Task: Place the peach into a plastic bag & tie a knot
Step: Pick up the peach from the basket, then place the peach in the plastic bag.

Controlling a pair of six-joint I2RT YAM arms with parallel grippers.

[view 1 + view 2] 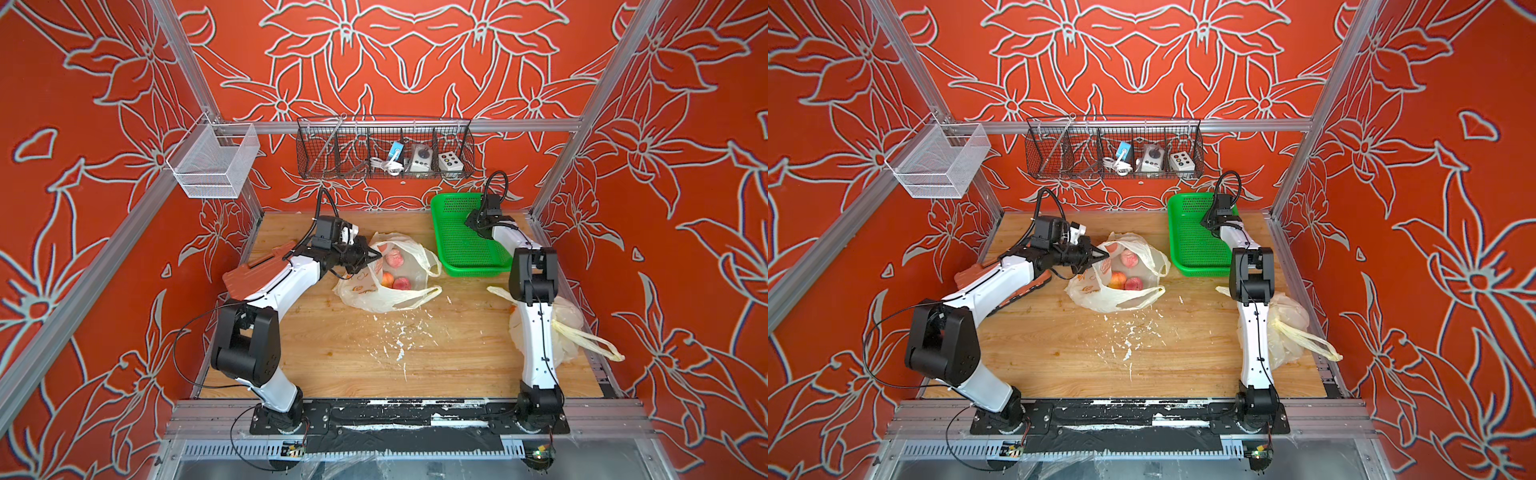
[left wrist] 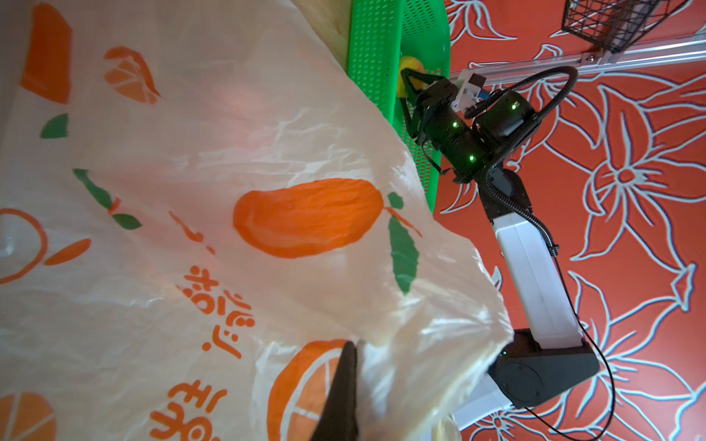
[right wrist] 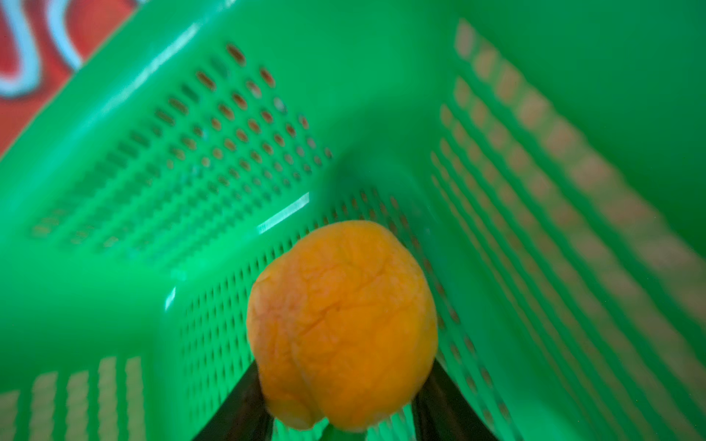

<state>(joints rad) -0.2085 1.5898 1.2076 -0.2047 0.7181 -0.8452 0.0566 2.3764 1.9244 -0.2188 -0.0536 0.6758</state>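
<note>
A cream plastic bag (image 1: 374, 297) printed with oranges lies open mid-table, with three reddish peaches (image 1: 394, 259) inside. My left gripper (image 1: 376, 255) is shut on the bag's near-left rim, and the wrist view shows its dark finger (image 2: 344, 382) pinching the film (image 2: 267, 152). My right gripper (image 1: 473, 222) reaches down into the green basket (image 1: 457, 253). Its fingers (image 3: 244, 404) press both sides of an orange-yellow peach (image 3: 340, 324) in a basket corner (image 3: 153, 152). The bag's handles (image 1: 428, 293) lie loose. No knot shows.
A second cream bag (image 1: 561, 324) with long handle ends lies at the right, under my right arm. A red-brown board (image 1: 249, 274) sits under my left forearm. White flecks (image 1: 399, 332) litter the wooden table. A wire basket (image 1: 384, 147) and a white mesh basket (image 1: 212, 160) hang at the back.
</note>
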